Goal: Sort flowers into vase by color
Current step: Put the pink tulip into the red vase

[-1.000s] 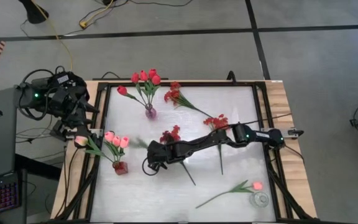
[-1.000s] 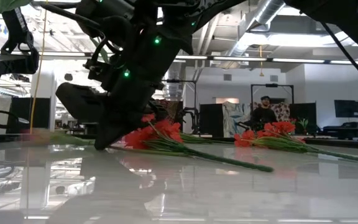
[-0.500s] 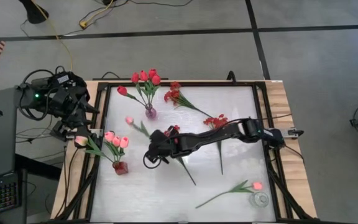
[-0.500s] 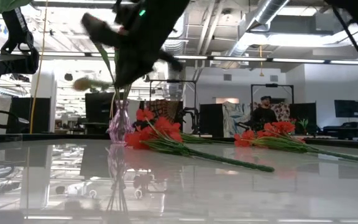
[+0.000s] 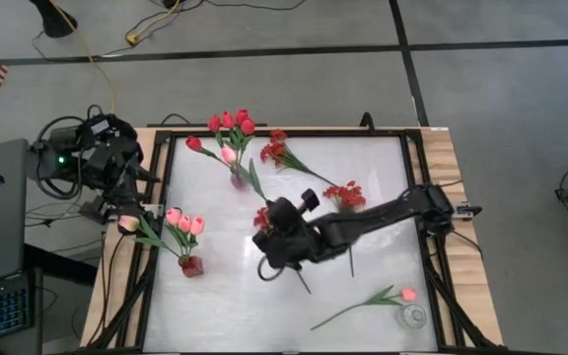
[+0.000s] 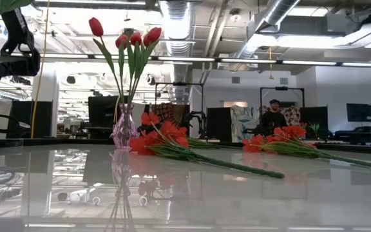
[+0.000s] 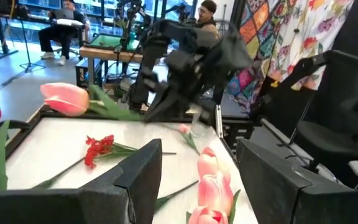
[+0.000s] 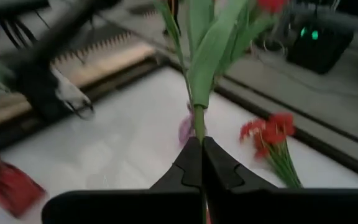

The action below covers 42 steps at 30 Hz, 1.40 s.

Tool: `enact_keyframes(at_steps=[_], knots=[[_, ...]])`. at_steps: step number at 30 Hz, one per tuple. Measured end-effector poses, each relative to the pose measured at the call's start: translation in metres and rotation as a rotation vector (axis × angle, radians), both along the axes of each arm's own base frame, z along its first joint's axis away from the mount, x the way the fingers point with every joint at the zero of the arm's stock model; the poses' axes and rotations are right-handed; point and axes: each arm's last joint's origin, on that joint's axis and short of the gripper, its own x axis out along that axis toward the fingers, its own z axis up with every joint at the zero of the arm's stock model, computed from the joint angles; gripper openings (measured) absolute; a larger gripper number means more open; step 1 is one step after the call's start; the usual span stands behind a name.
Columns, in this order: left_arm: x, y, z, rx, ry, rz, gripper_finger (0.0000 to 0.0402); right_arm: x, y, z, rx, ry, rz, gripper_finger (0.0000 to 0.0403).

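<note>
My right gripper [image 5: 267,209] [image 8: 201,149] is shut on a pink tulip [image 5: 228,155], up in the air just right of the purple vase [image 5: 238,179]. That vase holds several red tulips [image 6: 137,38]. A red vase [image 5: 191,264] near the left edge holds pink tulips [image 7: 213,183]. Three red sprays [image 5: 276,150] [image 5: 343,194] [image 5: 264,219] lie flat on the table. Another pink tulip [image 5: 407,294] lies at the near right. My left gripper [image 5: 124,202] [image 7: 199,146] waits open at the table's left edge. My right gripper pinches the lower part of the pink tulip's green stem [image 8: 197,127] between its two fingers. The fingers come from the table's right, slanting a little downward, roughly in line with the stem. The tulip is lifted clear, and its blossom reaches toward the far left beside the red tulips.
A clear glass vase [image 5: 412,318] stands at the near right corner. A black frame [image 5: 161,197] borders the white table top. A person [image 6: 274,119] shows in the room behind the table. Bare table lies between the red vase and the near right tulip.
My right gripper has risen from the table with the pink tulip, out of the low view. It has moved toward the far and right edges and has turned. The tulip, lying low before, is lifted clear, and its blossom has swung toward the purple vase.
</note>
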Motion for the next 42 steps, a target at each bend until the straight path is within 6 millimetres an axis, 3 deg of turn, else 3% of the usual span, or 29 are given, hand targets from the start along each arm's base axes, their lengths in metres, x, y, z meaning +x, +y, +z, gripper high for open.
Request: enact_keyframes(at_steps=[5,11,19,25,28,31,35,42], knots=[[0.003,-0.02,0.005,-0.003,0.008,-0.033,0.0194,-0.002,0.015,0.019,-0.047,-0.072,0.06,0.0023],[0.013,-0.073,0.008,0.141,0.021,-0.036,0.0194,0.006,0.019,0.032,-0.108,-0.104,0.138,0.0023],[0.032,-0.126,-0.008,0.155,0.124,0.041,0.0194,0.016,0.02,0.048,-0.125,-0.188,0.293,0.0023],[0.049,-0.147,-0.021,0.171,0.179,0.141,0.0194,0.017,0.035,0.065,-0.191,-0.291,0.504,0.0023],[0.055,-0.159,-0.031,0.193,0.143,0.208,0.0194,0.019,0.046,0.064,-0.212,-0.329,0.587,0.0023],[0.059,-0.171,-0.051,0.234,0.117,0.249,0.0194,0.03,0.055,0.053,-0.22,-0.358,0.661,0.0023],[0.063,-0.182,-0.073,0.156,0.099,0.241,0.0194,0.041,0.066,0.036,-0.245,-0.375,0.736,0.0023],[0.079,-0.199,-0.096,0.011,-0.004,-0.115,0.0194,0.044,0.073,0.03,-0.251,-0.403,0.789,0.0023]])
